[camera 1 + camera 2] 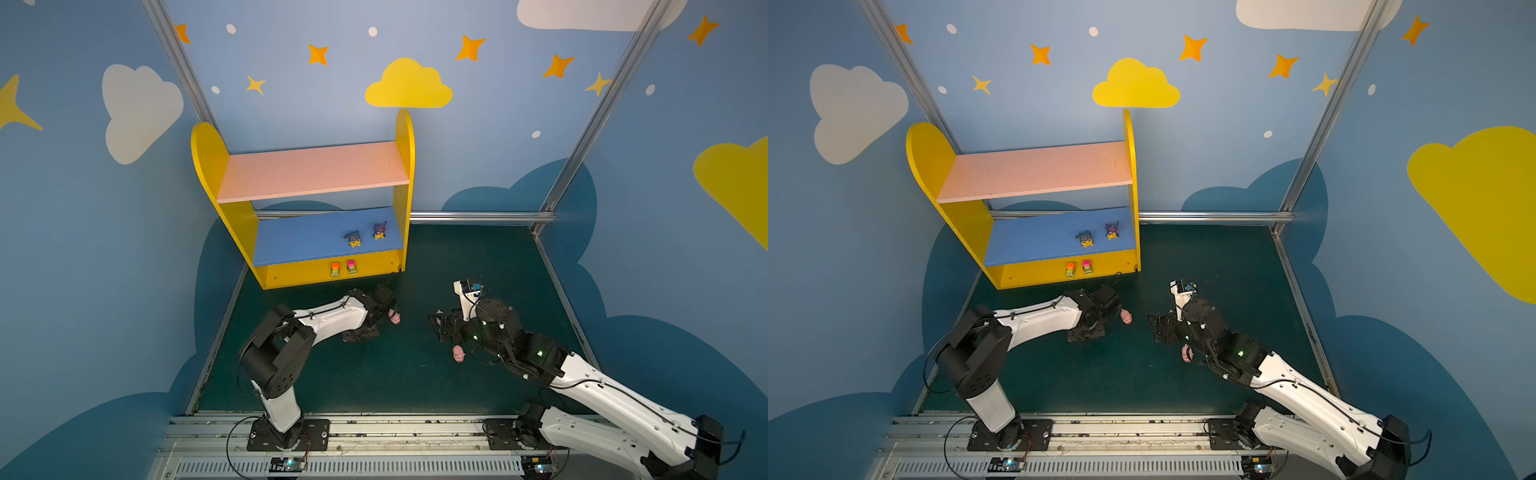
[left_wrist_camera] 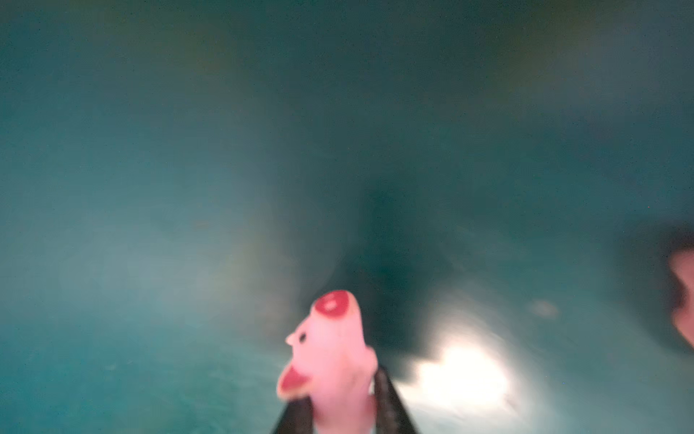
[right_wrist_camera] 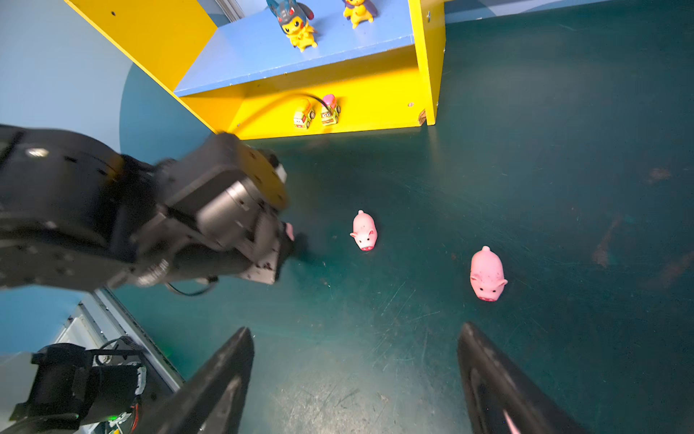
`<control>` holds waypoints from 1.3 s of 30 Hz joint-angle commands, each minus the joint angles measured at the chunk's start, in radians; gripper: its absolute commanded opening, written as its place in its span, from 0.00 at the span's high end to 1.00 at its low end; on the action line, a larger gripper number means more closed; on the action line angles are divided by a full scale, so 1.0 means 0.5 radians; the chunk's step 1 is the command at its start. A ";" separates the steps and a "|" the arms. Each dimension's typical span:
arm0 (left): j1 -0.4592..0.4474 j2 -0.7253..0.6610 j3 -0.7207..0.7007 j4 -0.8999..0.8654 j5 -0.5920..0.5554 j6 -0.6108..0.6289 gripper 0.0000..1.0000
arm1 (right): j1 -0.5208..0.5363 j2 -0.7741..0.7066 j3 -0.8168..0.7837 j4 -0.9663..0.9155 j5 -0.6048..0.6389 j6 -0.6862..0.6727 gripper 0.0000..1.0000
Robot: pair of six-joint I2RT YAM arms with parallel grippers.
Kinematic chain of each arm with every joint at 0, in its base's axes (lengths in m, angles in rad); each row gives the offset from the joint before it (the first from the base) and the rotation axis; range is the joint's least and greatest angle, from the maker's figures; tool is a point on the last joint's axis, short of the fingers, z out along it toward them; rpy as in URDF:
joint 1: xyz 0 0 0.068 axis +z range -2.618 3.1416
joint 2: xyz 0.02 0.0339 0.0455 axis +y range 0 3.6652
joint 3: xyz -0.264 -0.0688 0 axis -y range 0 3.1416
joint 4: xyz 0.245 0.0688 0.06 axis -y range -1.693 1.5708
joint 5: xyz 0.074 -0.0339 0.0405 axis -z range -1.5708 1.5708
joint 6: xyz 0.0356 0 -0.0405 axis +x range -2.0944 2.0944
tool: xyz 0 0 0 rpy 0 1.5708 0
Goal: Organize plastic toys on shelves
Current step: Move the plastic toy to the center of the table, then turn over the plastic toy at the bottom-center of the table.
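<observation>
The left pincer (image 2: 338, 407) is closed narrowly on a pink pig (image 2: 330, 360), low over the green tabletop (image 1: 374, 382) in front of the shelf (image 1: 210, 162). It seems to pinch only the rear end, with the head and most of the body sticking out. That view is blurred, so I cannot tell how firm the hold is. A small rounded toy held so shallowly could swivel or pop free on the way up, most likely on a reach to the bare pink board (image 1: 311, 170), the highest spot. A loose pig (image 1: 395, 318) lies just beside the pincer and could be nudged away. The right pincer (image 3: 355, 328) hangs wide and empty near a third pig (image 3: 487, 274). Both arms are close together mid-tabletop, so a crossing reach risks a bump. A low approach might also clip the 2 cars (image 1: 335, 269) on the yellow base.
</observation>
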 commanded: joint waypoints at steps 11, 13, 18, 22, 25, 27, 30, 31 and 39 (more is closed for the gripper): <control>-0.053 -0.203 -0.316 -0.124 -0.132 -0.157 0.57 | -0.008 -0.129 -0.038 -0.083 0.047 0.033 0.16; -0.048 -0.237 -0.325 -0.118 -0.153 -0.176 0.57 | -0.008 -0.131 -0.038 -0.090 0.041 0.036 0.16; -0.062 -0.465 -0.308 -0.066 -0.166 -0.144 0.56 | -0.008 -0.156 -0.022 -0.117 0.049 0.034 0.16; 0.069 -0.637 -0.298 0.060 -0.013 -0.066 0.50 | -0.010 -0.156 -0.005 -0.133 0.051 0.025 0.17; 0.230 -0.645 -0.314 0.186 0.192 -0.010 0.50 | -0.007 -0.145 0.014 -0.140 0.050 0.018 0.17; 0.291 -0.592 -0.280 0.205 0.262 0.033 0.50 | -0.007 -0.138 0.023 -0.149 0.049 0.012 0.16; 0.335 -0.473 -0.215 0.227 0.338 0.099 0.50 | -0.006 -0.139 0.037 -0.158 0.059 0.006 0.17; 0.351 -0.433 -0.193 0.237 0.355 0.117 0.50 | -0.008 -0.138 0.036 -0.156 0.067 0.003 0.16; 0.382 -0.233 -0.121 0.353 0.538 0.182 0.50 | -0.011 -0.100 0.035 -0.156 0.098 0.003 0.17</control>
